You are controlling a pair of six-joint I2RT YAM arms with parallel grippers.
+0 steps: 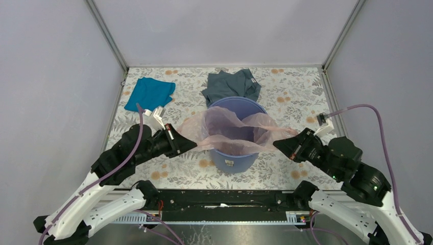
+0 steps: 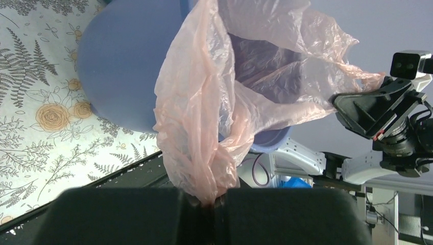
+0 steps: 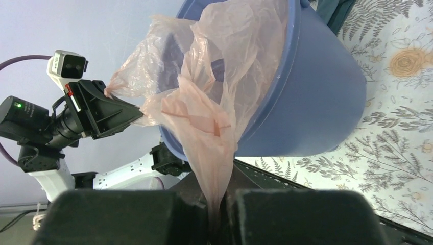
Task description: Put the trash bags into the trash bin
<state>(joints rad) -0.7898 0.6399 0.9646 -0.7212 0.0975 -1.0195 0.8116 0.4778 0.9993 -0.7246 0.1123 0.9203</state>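
The pale pink translucent trash bag (image 1: 230, 130) hangs into the round blue-violet trash bin (image 1: 236, 153) at mid-table, its film spread wider than the rim on both sides. My left gripper (image 1: 191, 144) is shut on the bag's left edge, just left of the bin; the left wrist view shows the film (image 2: 204, 132) bunched into the closed jaws of that gripper (image 2: 212, 203). My right gripper (image 1: 278, 144) is shut on the bag's right edge, and the film (image 3: 214, 122) narrows down into it (image 3: 218, 212). The bin's wall (image 3: 316, 97) (image 2: 122, 61) stands close to both wrists.
A teal cloth (image 1: 150, 93) lies at the back left of the floral tabletop. A grey-blue garment (image 1: 231, 85) lies right behind the bin. Grey walls close in the table's left, right and far sides. The black rail (image 1: 219, 200) runs along the near edge.
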